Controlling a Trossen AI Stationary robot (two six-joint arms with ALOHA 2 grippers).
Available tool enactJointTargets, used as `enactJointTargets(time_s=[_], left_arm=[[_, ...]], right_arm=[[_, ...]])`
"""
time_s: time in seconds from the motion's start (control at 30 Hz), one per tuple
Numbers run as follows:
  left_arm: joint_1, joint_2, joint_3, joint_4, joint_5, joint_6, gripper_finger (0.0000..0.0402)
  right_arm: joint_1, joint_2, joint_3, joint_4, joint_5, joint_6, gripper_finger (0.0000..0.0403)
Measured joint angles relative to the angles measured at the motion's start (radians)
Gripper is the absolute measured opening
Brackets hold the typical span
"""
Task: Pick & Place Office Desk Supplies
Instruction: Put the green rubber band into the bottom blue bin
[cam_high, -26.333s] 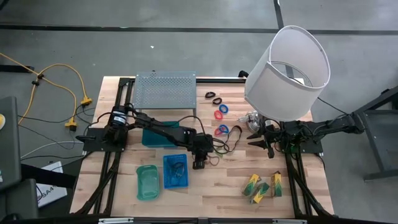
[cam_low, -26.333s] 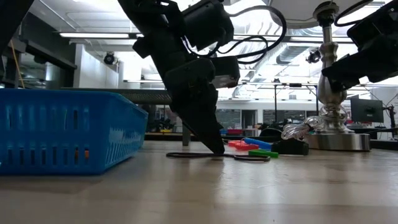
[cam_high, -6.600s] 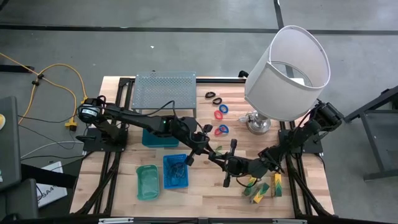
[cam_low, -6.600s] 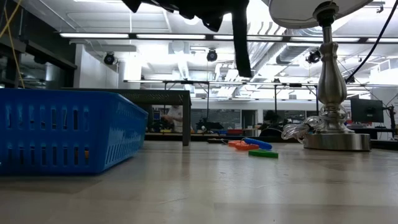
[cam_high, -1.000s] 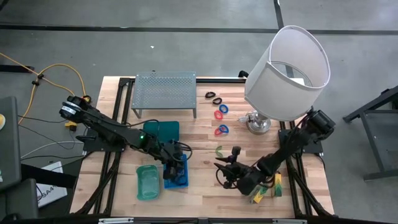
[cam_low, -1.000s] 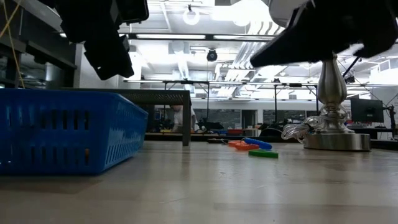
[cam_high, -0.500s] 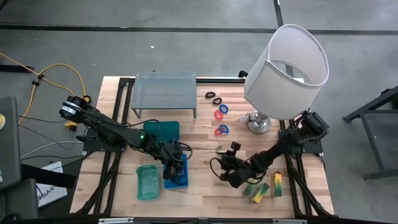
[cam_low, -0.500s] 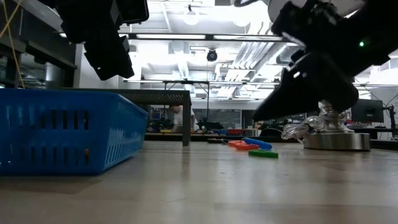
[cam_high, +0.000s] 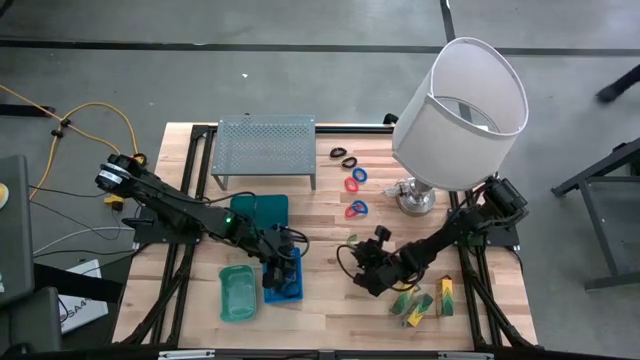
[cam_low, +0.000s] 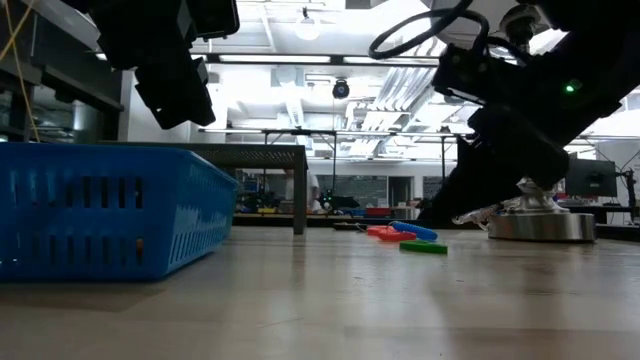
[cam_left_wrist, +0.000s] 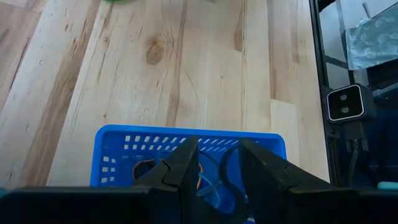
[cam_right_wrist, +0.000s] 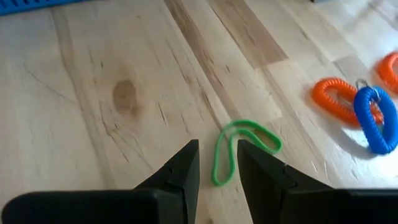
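While the right tool (cam_right_wrist: 216, 163) hangs low over the desk (cam_high: 320, 300) with its fingers parted and nothing between them, a green loop (cam_right_wrist: 239, 146) lies flat on the wood just ahead of the tips. Out at one o'clock from that loop sit an orange coil ring (cam_right_wrist: 339, 99) and a blue coil ring (cam_right_wrist: 373, 118), touching each other. From above, this tool (cam_high: 362, 268) is at desk centre, with the yellow-green packets (cam_high: 420, 300) at its four o'clock. Over to nine o'clock, the left tool (cam_left_wrist: 217, 163) hovers above the blue basket (cam_left_wrist: 124, 155), its fingers slightly apart and gripping nothing; dark loops (cam_left_wrist: 227, 180) lie inside. A green tray (cam_high: 237, 292) sits beside the basket, and two black loops (cam_high: 343, 157) rest at twelve o'clock near the lamp (cam_high: 462, 115).
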Motion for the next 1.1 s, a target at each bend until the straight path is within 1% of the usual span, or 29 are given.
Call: enactJointTargets(time_s=[0.17,0.47,0.9,1.0,1.1], left_arm=[[0.000,0.000,0.000,0.000,0.000,0.000,0.0108],[0.000,0.000,0.000,-0.001,0.001,0.000,0.0108],[0.000,0.000,0.000,-0.005,0.001,0.002,0.0108],[0.000,0.000,0.000,-0.005,0.001,0.002,0.0108],[0.000,0.000,0.000,-0.005,0.001,0.002,0.0108]], right_arm=[[0.000,0.000,0.000,-0.025,-0.016,0.049,0.0097],[-0.009,0.067,0.000,0.004,-0.014,0.062,0.0097],[-0.008,0.079,0.001,0.007,-0.010,0.079,0.0096],[-0.008,0.079,0.001,0.007,-0.014,0.079,0.0084],[-0.008,0.079,0.001,0.007,-0.017,0.079,0.0059]])
